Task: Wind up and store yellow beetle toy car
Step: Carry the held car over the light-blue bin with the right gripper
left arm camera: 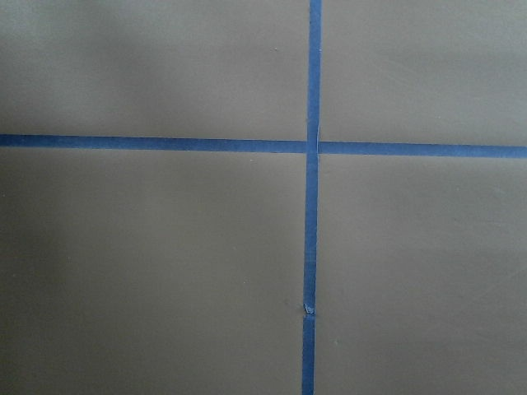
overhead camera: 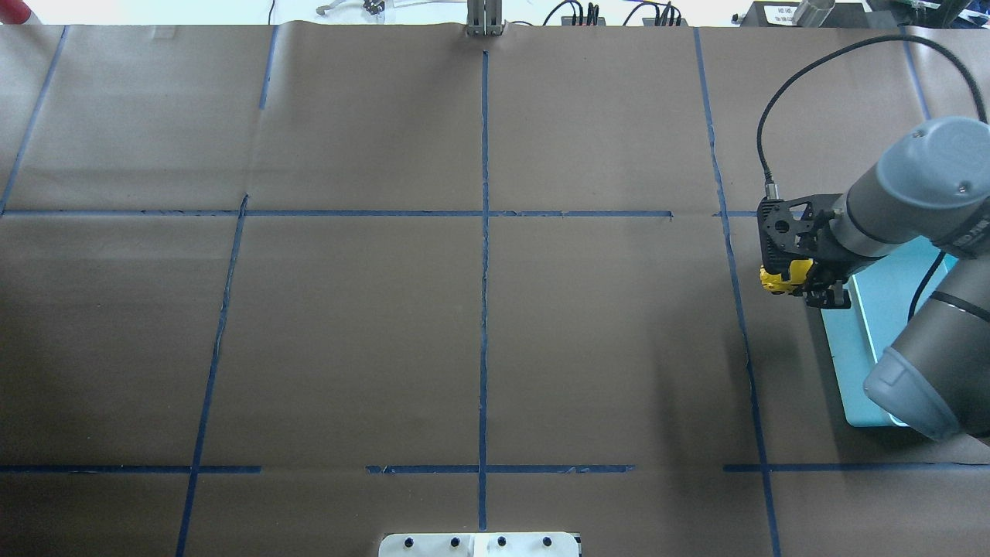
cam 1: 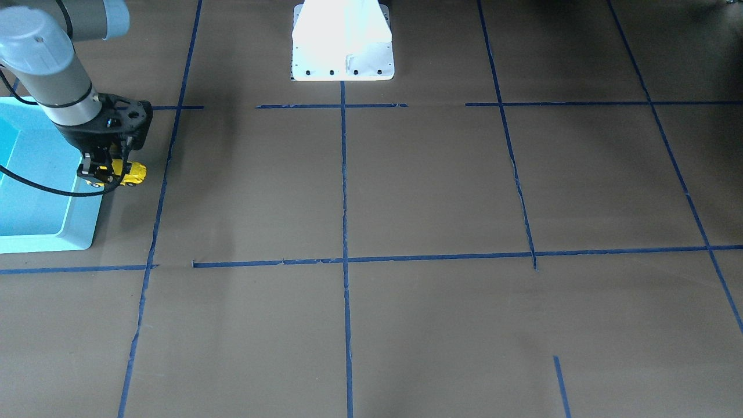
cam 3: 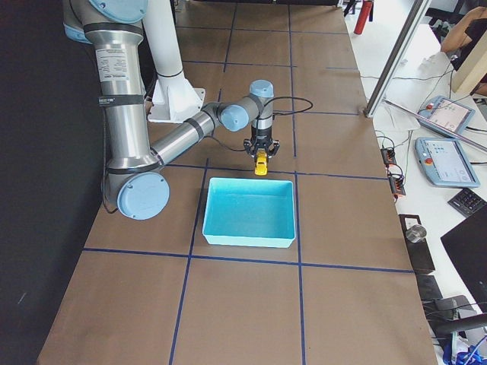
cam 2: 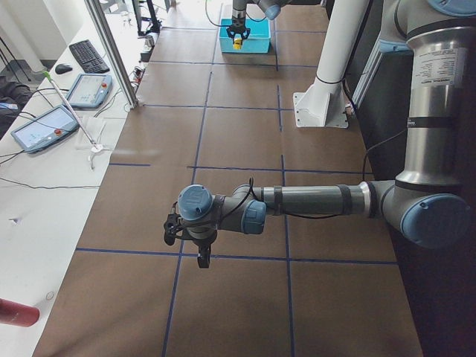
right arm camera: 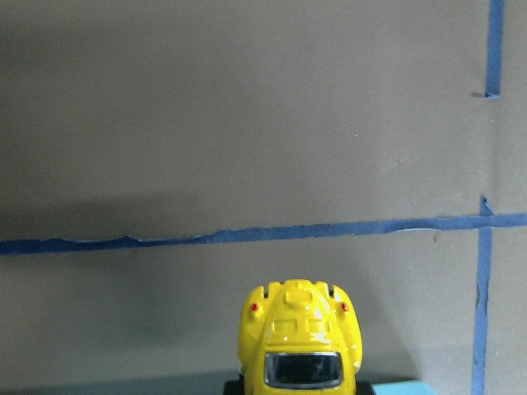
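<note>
Closest to the right wrist lens, the yellow beetle toy car [right arm camera: 300, 333] is filling the lower middle of that frame. Its rounded end, with two small red dots, is pointing up the picture, and a dark window is showing at the bottom edge. The right pincer [cam 1: 108, 170] is pinching the car across its body, and in the front-facing view the car's free end is sticking out toward the right. In that view the car is hanging in the air at the upper left, just outside the right rim of the turquoise bin [cam 1: 78, 232] and not inside it (its wheels are not touching the paper). From overhead it is showing at the middle right of the frame, just left of the bin's long edge and partly under the black wrist bracket. The brown paper-covered counter [cam 1: 435, 186] is stretching across every view, and blue tape [right arm camera: 247, 234] is dividing it into squares, with one strip running across the wrist frame above the car. A white mount [cam 1: 342, 52] is standing at the top centre of the front-facing view. The left pincer [cam 2: 187, 242] is hanging over the counter in the lower middle of the left-side view, well apart from the car and bin at that frame's top. Whether it is spread or pressed together, I cannot tell from there. Its wrist camera is looking straight down on a crossing of two tape strips.
</note>
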Controlling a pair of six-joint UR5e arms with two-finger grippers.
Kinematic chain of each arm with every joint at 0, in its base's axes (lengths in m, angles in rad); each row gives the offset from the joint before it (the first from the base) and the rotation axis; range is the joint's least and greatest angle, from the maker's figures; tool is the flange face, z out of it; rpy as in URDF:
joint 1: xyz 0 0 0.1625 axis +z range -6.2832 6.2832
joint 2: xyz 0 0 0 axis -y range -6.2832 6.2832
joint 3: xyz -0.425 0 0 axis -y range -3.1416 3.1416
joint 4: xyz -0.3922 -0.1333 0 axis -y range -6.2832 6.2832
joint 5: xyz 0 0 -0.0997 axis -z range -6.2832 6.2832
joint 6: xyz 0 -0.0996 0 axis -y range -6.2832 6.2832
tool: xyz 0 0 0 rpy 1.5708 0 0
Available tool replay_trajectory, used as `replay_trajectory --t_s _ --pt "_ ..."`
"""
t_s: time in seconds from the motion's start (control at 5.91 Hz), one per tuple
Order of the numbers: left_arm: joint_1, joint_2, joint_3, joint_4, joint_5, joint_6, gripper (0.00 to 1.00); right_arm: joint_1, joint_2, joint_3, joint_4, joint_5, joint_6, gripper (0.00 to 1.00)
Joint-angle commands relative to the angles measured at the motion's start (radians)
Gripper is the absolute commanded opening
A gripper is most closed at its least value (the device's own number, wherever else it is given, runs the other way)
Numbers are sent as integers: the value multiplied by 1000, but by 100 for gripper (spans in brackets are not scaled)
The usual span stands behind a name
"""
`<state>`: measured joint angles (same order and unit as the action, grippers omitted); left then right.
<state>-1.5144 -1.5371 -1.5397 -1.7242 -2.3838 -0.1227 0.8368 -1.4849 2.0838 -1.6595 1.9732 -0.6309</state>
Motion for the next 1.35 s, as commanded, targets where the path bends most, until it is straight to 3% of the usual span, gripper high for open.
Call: replay_trajectory --t_s 0.0,0.34,0.51,0.68,0.85,1.18 --pt "0 -6 3 0 0 0 100 74 -102 110 -55 41 -98 0" --pt "0 -14 6 0 0 0 100 129 -246 82 -37 33 -328 1" --pt "0 -18 7 0 0 0 100 127 -247 6 8 32 -331 1" --pt "0 -21 13 0 0 0 100 130 -256 -139 217 39 -322 0" --pt "0 -21 13 0 0 0 100 127 -271 -161 289 41 -243 0" --pt "0 -23 13 0 0 0 100 116 -273 -192 291 39 -237 1"
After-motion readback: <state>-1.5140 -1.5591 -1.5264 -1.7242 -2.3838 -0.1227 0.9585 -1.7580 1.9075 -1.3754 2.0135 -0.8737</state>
